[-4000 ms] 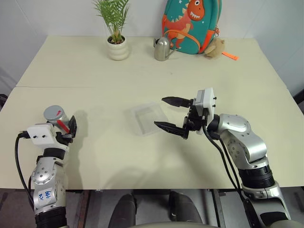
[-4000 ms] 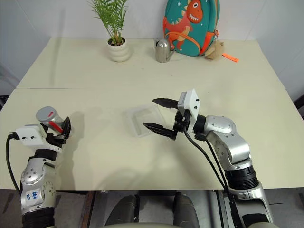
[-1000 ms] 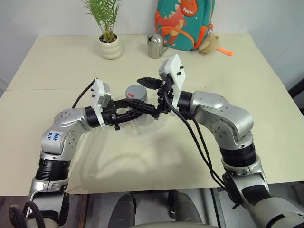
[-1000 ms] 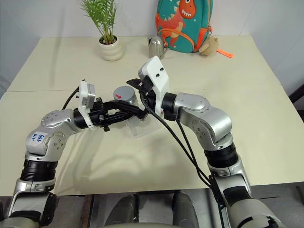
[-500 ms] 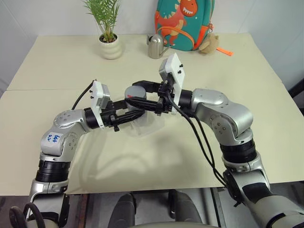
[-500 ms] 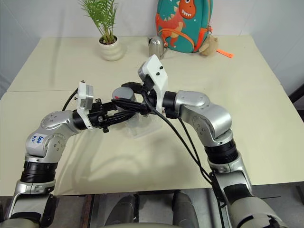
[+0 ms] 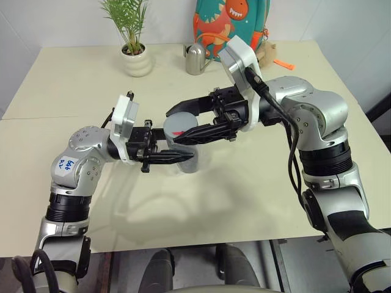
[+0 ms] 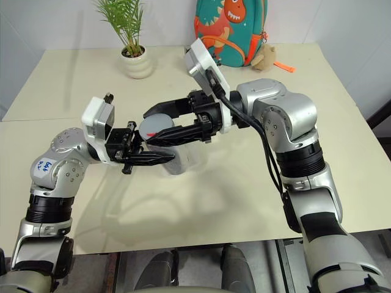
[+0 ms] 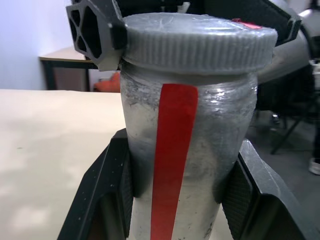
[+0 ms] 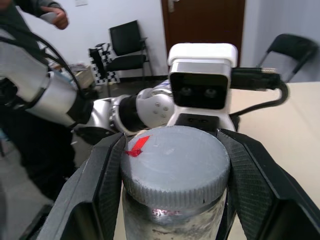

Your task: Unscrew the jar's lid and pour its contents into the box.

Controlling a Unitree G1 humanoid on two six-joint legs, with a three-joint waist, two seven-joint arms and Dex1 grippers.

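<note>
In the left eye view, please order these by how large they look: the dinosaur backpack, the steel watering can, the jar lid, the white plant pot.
1. Dinosaur backpack, clearly the largest.
2. Lid and white plant pot look alike; the lid is nearer the camera, so I leave them unranked.
3. Steel watering can, slightly smaller.

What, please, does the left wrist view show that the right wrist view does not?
Left wrist view alone: the red stripe down the jar body, gripped between the left claw pads.
Right wrist view alone: a person and chairs behind.
Both: jar and lid, with the right claw clamped on the lid's rim.
</note>
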